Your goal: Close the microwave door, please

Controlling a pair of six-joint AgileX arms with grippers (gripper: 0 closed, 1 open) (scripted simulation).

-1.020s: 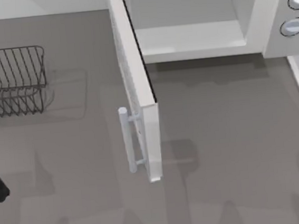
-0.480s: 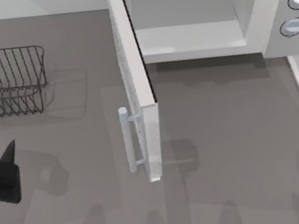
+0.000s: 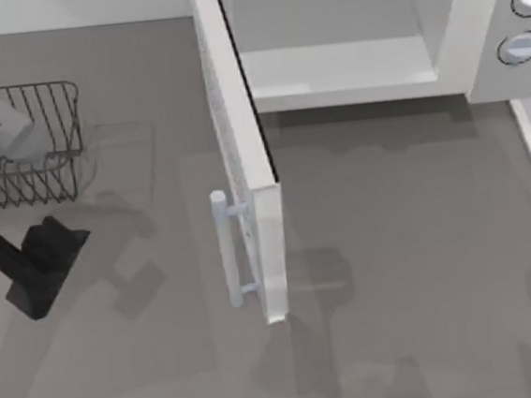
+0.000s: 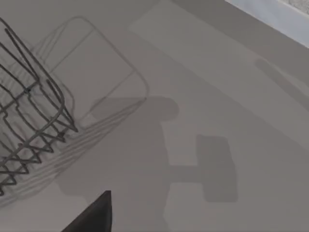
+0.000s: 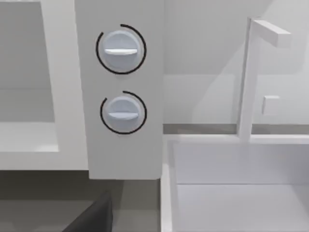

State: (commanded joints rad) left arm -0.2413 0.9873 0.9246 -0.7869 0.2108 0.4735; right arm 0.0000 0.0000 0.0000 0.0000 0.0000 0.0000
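Microwave door (image 3: 242,154) stands wide open, swung out toward the near side from the microwave (image 3: 476,38) at far right, bar handle (image 3: 224,250) facing left. Left gripper (image 3: 46,267) hovers over the table (image 3: 411,241) at left, near the wire rack (image 3: 29,142), well apart from the door; finger state cannot be told.

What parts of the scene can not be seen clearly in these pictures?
- Left gripper, top view: whether the fingers are open; the body hides them.
- Microwave, top view: the frame's edge cuts off its back and right side.
- Microwave door, top view: seen edge-on, so the window is hidden.
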